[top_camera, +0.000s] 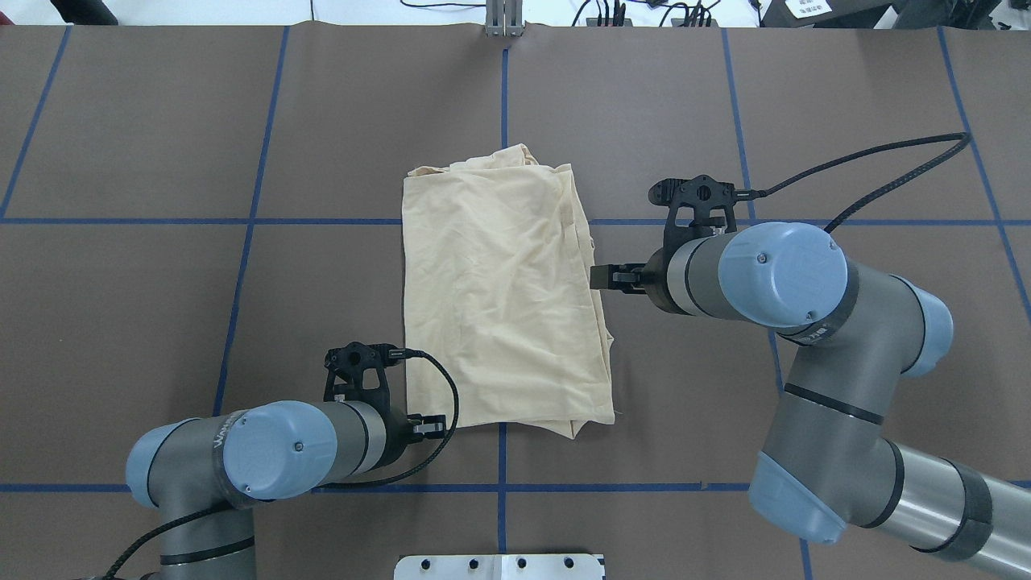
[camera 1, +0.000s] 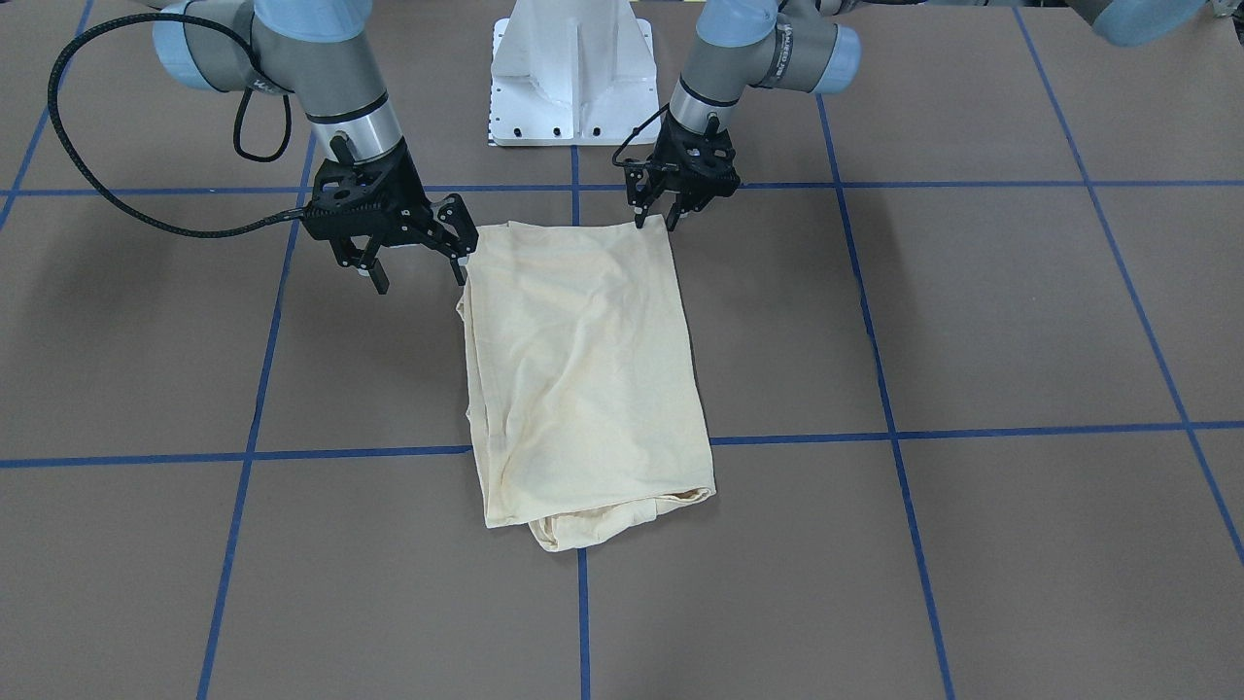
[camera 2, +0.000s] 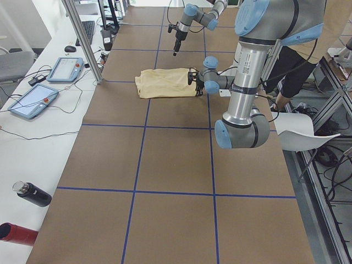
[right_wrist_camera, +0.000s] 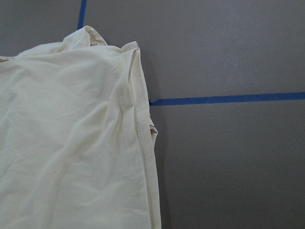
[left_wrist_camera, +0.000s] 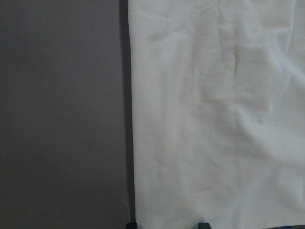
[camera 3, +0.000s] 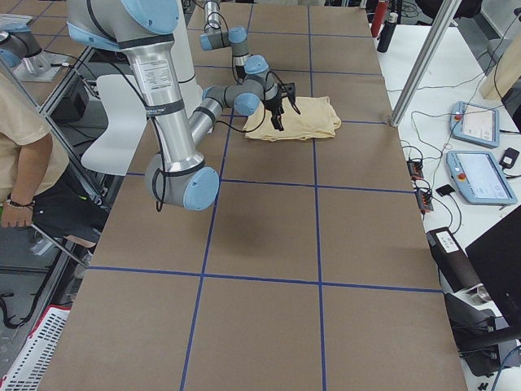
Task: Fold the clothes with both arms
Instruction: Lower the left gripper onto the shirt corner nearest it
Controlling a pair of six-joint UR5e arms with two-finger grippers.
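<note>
Cream-yellow and thin, the T-shirt [camera 1: 583, 369] lies rumpled on the table [camera 1: 972, 321] just in front of the white pedestal base [camera 1: 573, 78]. It is folded into a narrow strip that runs straight away from the base, with no print or sleeve showing. The left gripper [camera 1: 657, 216] is low at the strip's corner nearest the base, its fingers parted with nothing between them; its wrist view shows the tips straddling the cloth's edge. The right gripper [camera 1: 418, 272] hangs spread wide and empty beside the opposite long edge, apparently above the cloth and a little further from the base. The lengthwise folds look done, and the crosswise fold seems to be the step in hand. It would call for each gripper to pinch every layer at a base-side corner, then for both to carry that end together over the far end.
</note>
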